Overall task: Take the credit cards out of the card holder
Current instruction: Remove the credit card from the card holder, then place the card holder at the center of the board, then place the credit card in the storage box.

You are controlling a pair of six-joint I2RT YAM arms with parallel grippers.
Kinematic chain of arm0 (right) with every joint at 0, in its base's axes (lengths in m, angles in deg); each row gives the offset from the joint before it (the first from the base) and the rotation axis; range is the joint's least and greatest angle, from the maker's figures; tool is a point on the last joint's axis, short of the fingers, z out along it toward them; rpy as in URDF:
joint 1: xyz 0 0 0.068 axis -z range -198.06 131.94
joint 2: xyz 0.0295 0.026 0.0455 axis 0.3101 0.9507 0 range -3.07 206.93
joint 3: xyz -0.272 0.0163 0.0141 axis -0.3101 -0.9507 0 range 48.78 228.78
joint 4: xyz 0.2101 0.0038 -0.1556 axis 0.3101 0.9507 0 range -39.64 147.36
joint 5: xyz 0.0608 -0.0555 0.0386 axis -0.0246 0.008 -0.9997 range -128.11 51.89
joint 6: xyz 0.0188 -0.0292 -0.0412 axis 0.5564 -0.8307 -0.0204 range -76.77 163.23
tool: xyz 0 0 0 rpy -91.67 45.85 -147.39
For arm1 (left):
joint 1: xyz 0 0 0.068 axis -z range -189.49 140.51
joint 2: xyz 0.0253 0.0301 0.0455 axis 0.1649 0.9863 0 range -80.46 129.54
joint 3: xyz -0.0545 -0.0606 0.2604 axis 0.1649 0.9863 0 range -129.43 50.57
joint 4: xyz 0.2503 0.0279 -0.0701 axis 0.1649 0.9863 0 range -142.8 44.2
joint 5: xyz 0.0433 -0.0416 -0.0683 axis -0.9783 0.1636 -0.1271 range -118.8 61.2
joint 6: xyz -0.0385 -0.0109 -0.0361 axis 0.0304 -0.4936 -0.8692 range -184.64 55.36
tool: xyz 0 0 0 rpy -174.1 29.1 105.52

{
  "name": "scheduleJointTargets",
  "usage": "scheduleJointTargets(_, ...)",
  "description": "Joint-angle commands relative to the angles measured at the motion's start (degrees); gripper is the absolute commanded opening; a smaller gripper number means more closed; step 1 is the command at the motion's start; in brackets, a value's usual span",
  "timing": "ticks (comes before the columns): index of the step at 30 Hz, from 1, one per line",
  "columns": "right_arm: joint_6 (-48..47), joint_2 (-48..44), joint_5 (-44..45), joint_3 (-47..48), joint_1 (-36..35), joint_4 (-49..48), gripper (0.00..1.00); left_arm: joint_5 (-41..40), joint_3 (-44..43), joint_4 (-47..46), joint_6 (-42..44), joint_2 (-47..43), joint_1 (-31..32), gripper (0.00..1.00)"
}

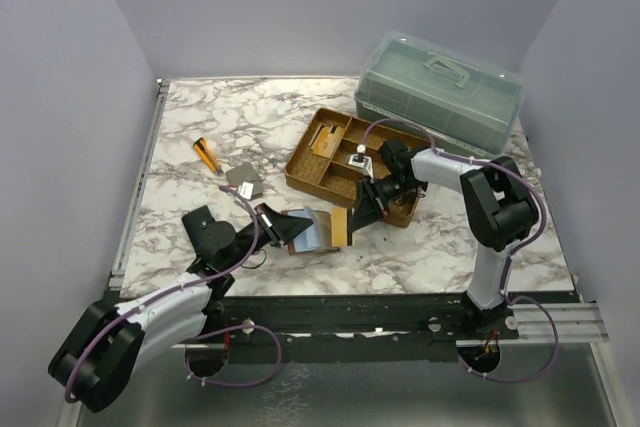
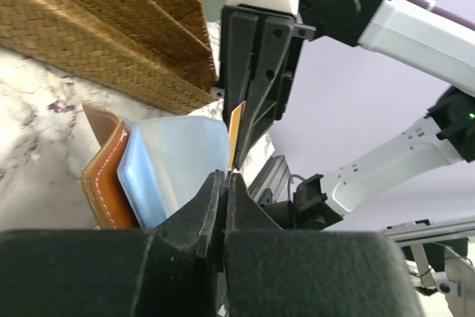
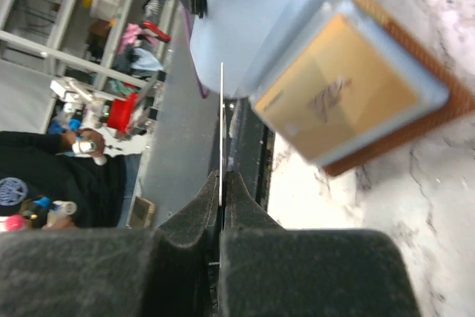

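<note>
Two grippers meet over the open card holder [image 1: 316, 231], which is held up above the marble table [image 1: 200, 117] at about 6 o'clock from its centre, just in front of the arm bases. The left gripper [image 1: 280, 224] is set at the holder's 9 o'clock edge; in the left wrist view its fingers [image 2: 200, 213] are pressed together and appear to pinch the edge of the light-blue inner leaf [image 2: 174, 157], which is lifted off the brown leather cover [image 2: 104, 172]. The right gripper [image 1: 358, 215] is placed at the holder's 3 o'clock side, and its fingers are closed on a thin orange credit card [image 2: 236, 125], seen edge-on and standing clear of the blue leaf. A tan card [image 3: 349, 94] is seen behind a clear window of the holder, standing nearly upright.

A woven tray [image 1: 300, 169] is found at 1 o'clock from the holder, with loose cards [image 1: 325, 137] in its far compartment. A green lidded plastic box [image 1: 440, 87] is set beyond the tray at 1 o'clock. A grey wallet [image 1: 243, 182] and an orange marker [image 1: 207, 154] lie at 10 o'clock from the holder.
</note>
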Motion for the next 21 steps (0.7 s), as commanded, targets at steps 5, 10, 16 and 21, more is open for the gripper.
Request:
scheduleJointTargets(5,6.20,-10.03,16.29,0.51,1.41,-8.25,0.00,-1.53,-0.65,23.75,0.40,-7.37,-1.60,0.00)
scheduleJointTargets(10,12.53,-3.08,23.61,11.32,1.43,-7.74,0.00,-3.54,-1.23,29.70,0.49,-3.70,-2.07,0.00)
scheduleJointTargets(16,31.47,2.63,33.14,20.50,1.46,-20.90,0.00,-8.72,-4.64,34.37,1.01,1.77,-2.60,0.00)
scheduleJointTargets(21,41.51,8.57,43.21,29.64,1.41,-25.24,0.00,-11.63,-8.70,40.37,1.56,5.97,-3.12,0.00)
